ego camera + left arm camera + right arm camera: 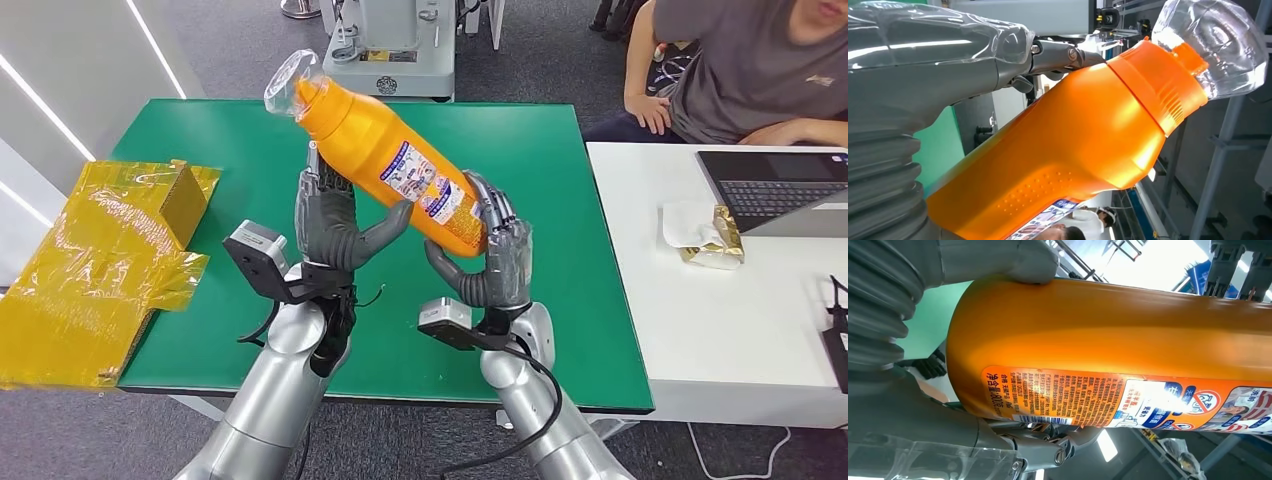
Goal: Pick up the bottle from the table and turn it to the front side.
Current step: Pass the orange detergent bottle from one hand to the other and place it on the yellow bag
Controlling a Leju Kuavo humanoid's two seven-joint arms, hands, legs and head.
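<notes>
I have the bottle (400, 165) lifted off the green table (560, 300) and slanted between both hands — the left hand (330, 225) is open against its upper part, the right hand (495, 260) cups its base. I judge the pickup done and the turning under way. Next I need to roll it about its long axis without loosening the right hand's grip. It is bright orange, its cap end wrapped in clear film (285, 80), and the fine-print label (1063, 400) with a barcode faces the right wrist camera.
</notes>
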